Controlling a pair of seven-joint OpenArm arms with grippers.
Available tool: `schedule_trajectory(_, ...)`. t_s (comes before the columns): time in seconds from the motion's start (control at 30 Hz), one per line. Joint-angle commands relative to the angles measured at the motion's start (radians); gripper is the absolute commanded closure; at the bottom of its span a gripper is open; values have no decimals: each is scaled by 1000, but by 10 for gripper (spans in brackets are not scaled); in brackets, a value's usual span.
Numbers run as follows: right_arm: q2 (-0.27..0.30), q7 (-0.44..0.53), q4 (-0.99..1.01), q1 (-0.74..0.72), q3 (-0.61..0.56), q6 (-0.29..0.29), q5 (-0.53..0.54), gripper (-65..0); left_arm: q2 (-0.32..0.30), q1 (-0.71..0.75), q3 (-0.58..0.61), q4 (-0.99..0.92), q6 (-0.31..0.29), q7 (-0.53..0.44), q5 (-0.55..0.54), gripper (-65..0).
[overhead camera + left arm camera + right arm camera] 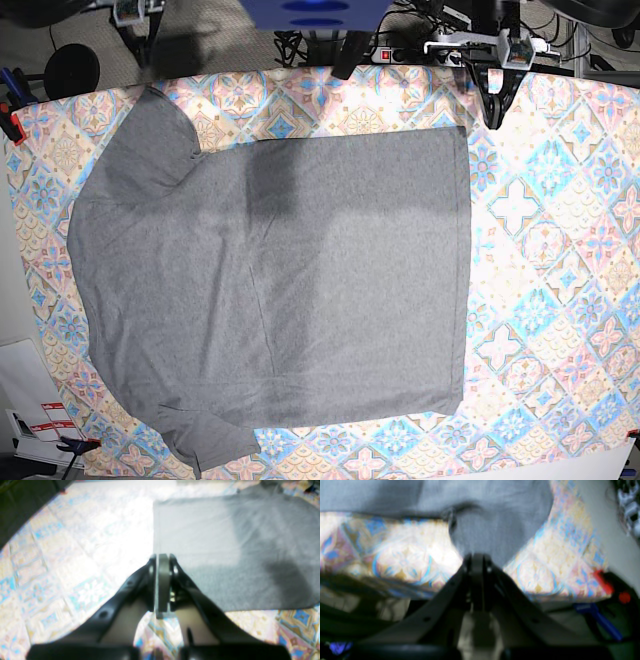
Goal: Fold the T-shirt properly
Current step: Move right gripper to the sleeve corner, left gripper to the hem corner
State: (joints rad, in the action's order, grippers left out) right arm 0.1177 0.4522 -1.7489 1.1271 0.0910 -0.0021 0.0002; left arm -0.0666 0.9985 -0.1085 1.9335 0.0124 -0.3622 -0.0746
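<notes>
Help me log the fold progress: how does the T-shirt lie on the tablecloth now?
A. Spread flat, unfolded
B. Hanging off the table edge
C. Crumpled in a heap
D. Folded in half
A: in the base view the T-shirt lies spread flat on the tablecloth, both sleeves out and its hem edge straight.
</notes>
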Motion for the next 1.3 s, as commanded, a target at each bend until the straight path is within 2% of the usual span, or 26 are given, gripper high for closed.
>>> schedule_trajectory(0.0, 14, -7, -29, 18, 5, -2, 4, -3, 0, -5, -6, 28, -4, 2, -21, 0)
schedule_trajectory(0.17, 30, -209, -105, -68, 5, -2, 8, -18, -3, -68, -69, 96, -10, 286, -185, -38)
schedule_trajectory(0.3, 30, -335, -127, -134, 5, -2, 8, -100, -68, -129, -93, 97, -10, 458, -291, -45)
schedule_trajectory(0.43, 30, -389, -130, -187, 6, -2, 8, -203, -134, -189, -144, 99, -10, 644, -454, -46)
schedule_trajectory(0.5, 30, -396, -130, -210, 6, -2, 8, -256, -177, -240, -165, 99, -10, 779, -543, -46)
schedule_trajectory(0.57, 30, -410, -130, -232, 25, -2, 8, -307, -215, -304, -202, 97, -9, 966, -618, -46)
schedule_trajectory(0.7, 29, -450, -130, -270, 68, 0, 8, -382, -223, -436, -279, 94, -9, 1294, -693, -45)
schedule_trajectory(0.77, 29, -476, -128, -295, 77, 0, 10, -405, -221, -493, -296, 86, -9, 1408, -689, -42)
schedule_trajectory(0.87, 30, -521, -122, -338, 82, 0, 34, -413, -221, -545, -302, 71, -9, 1469, -690, -40)
schedule_trajectory(0.93, 33, -554, -121, -378, 85, 3, 119, -413, -221, -547, -302, 70, -9, 1466, -692, -40)
schedule_trajectory(0.97, 52, -577, -119, -391, 99, 20, 171, -413, -221, -548, -302, 68, -9, 1466, -692, -40)
schedule_trajectory(1.03, 78, -623, -113, -419, 132, 90, 284, -413, -221, -550, -302, 68, -9, 1466, -692, -40)
schedule_trajectory(1.13, 81, -692, -82, -453, 209, 172, 429, -413, -221, -550, -302, 67, -9, 1466, -690, -40)
schedule_trajectory(1.27, 78, -800, -32, -503, 275, 227, 501, -413, -221, -550, -302, 65, -9, 1466, -690, -40)
